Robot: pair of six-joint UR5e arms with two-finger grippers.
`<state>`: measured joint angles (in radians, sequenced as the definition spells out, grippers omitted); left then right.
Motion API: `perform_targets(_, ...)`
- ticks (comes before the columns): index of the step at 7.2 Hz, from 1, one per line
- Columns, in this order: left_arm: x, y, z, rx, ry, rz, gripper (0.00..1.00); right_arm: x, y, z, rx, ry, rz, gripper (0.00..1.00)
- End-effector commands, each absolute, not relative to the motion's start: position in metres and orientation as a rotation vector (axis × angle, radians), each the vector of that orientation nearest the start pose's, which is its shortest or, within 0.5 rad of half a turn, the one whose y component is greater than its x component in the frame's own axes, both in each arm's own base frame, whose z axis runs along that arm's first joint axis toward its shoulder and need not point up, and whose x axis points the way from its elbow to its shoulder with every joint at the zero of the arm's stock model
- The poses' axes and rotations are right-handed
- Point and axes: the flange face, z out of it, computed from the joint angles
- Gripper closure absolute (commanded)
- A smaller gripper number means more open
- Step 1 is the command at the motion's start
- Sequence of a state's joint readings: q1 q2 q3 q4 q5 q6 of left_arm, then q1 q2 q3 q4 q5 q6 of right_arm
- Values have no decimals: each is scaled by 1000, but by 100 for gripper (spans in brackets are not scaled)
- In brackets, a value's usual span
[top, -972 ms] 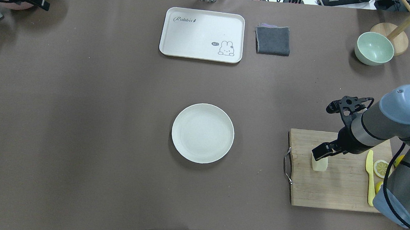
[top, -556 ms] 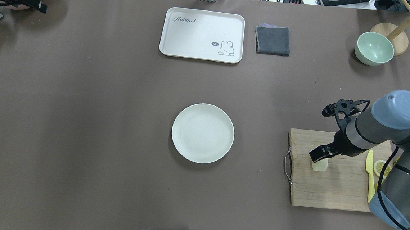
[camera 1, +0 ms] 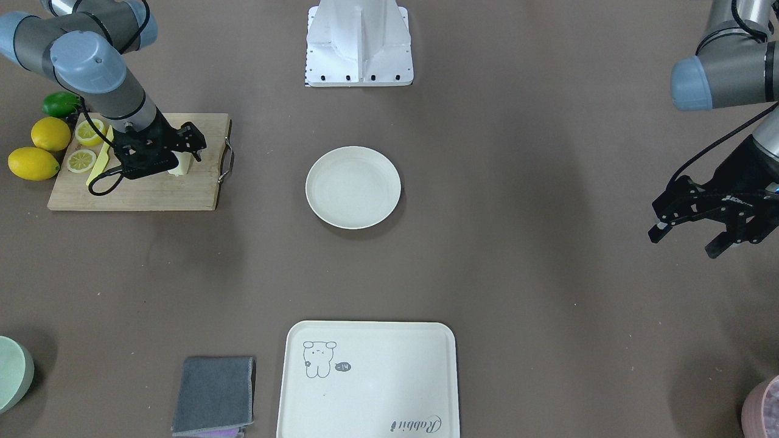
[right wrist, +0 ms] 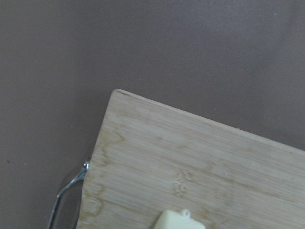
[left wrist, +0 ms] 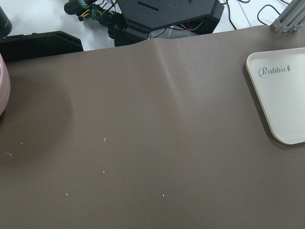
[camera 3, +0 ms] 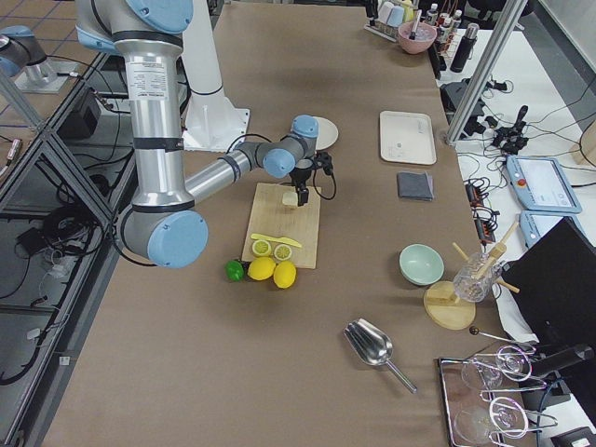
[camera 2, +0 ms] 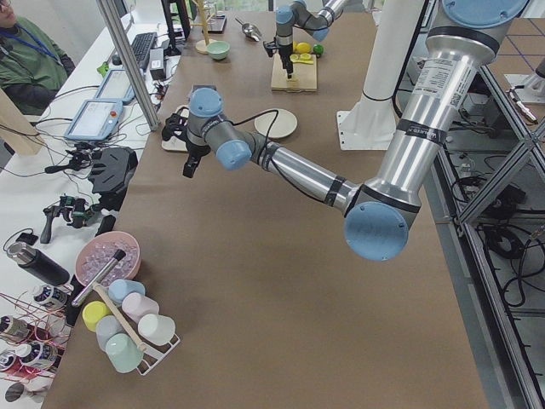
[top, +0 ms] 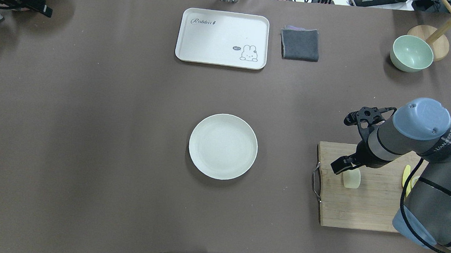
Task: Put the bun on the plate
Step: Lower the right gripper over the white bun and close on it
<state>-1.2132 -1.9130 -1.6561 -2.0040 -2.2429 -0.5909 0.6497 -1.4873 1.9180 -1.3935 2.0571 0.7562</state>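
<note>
The bun [top: 351,179], a small pale cream lump, lies on the wooden cutting board [top: 362,207] at the table's right side; it also shows in the front view [camera 1: 179,164] and at the bottom edge of the right wrist view [right wrist: 178,220]. My right gripper [top: 340,165] hovers over the bun's upper left edge with its fingers [camera 1: 196,146] spread apart and nothing held. The round off-white plate [top: 223,146] sits bare at the table's middle. Far off at the left, my left gripper [camera 1: 681,240] hangs open above bare table.
A cream tray [top: 222,38] with a rabbit drawing, a folded grey cloth [top: 300,44] and a green bowl [top: 411,53] line the far side. Whole lemons [camera 1: 36,152], lemon halves [camera 1: 82,160] and a yellow knife [camera 1: 100,164] crowd the board's outer end.
My right arm has barely moved, the gripper sinking slightly and still hovering at the bun's edge. The bun has stayed in place. The left gripper has barely drifted.
</note>
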Motion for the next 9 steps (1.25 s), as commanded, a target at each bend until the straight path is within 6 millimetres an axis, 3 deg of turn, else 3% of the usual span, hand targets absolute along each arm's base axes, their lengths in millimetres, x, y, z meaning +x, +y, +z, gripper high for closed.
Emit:
perform_targets(1,154,-613,382,437,925,75,3,-369,-384,435,43,-767,-308,0)
perform_targets(5,155,-617,372,451,931,78,3,-375,-375,442,28,-754,-322,1)
perform_targets(6,153,-613,368,458,936,78,3,-374,-374,443,26,-752,-321,9)
perform_targets(7,153,-610,365,463,939,79,3,-375,-374,443,26,-751,-322,23)
perform_targets(8,154,-609,366,459,940,76,3,-377,-374,439,35,-756,-322,48)
perform_targets(9,157,-608,364,461,943,82,3,-376,-375,436,40,-763,-309,87)
